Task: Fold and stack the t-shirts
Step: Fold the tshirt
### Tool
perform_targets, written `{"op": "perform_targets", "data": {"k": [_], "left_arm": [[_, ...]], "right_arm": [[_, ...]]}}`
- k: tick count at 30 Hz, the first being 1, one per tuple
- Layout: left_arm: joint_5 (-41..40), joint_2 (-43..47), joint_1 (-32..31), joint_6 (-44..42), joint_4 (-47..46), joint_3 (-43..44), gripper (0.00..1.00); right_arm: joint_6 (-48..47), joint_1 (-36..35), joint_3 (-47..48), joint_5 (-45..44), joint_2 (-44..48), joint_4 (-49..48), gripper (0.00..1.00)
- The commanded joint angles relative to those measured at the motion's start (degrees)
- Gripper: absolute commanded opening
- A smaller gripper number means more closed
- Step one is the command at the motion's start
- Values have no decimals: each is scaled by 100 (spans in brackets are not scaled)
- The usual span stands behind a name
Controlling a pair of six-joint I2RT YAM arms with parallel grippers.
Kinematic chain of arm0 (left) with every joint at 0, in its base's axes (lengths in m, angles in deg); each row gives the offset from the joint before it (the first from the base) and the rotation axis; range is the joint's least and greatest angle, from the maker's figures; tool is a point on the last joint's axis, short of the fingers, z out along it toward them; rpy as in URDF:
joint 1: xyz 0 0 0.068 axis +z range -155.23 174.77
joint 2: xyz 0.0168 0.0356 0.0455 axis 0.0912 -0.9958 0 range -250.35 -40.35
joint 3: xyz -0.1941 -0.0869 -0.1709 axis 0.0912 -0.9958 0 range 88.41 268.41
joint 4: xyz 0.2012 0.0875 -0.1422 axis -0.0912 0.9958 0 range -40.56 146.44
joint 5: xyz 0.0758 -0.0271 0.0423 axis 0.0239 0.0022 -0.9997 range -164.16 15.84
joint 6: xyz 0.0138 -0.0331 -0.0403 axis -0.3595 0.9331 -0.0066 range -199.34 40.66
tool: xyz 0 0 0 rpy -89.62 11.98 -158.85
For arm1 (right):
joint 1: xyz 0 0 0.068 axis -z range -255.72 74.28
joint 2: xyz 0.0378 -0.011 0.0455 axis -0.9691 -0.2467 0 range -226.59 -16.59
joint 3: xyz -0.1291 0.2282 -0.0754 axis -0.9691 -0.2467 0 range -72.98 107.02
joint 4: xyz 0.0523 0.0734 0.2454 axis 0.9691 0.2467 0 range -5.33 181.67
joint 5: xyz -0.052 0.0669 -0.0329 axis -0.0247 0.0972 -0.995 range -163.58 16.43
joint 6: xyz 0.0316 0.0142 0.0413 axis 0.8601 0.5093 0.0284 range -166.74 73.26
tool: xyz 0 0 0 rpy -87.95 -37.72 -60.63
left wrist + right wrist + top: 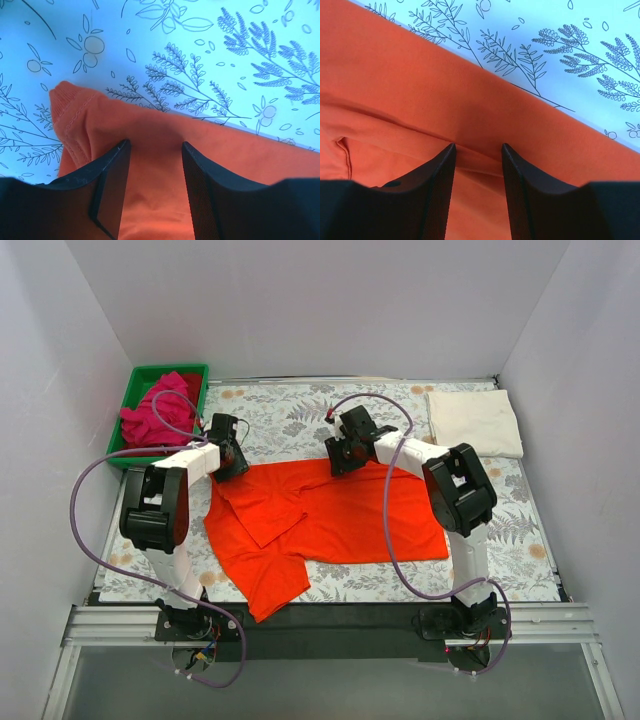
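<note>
The orange-red t-shirt (320, 520) lies spread on the floral cloth, partly folded, one part hanging toward the near edge. My left gripper (232, 462) is open over its far left corner; the left wrist view shows orange fabric (155, 165) between the open fingers. My right gripper (345, 458) is open over the shirt's far edge; a fold of orange fabric (477, 165) lies between its fingers. The cream-white t-shirt (474, 422) lies folded at the far right. The magenta-pink t-shirt (158, 412) is bunched in the green tray (145, 375).
The grey floral-print cloth (300, 410) covers the table. White walls close in the left, back and right sides. The arms' cables loop over the near part of the table.
</note>
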Motion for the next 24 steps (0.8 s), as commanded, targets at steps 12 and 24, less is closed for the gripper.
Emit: {"op": "perform_targets", "data": {"k": [12,24], "left_arm": [[-184,-118,-8,-33,95,139,43],[-228,-224,53,37,279,218,43]], "right_arm": [[31,-205,-327,-122,597,796,41],[321,-275,-670,-395,887,1095,41]]}}
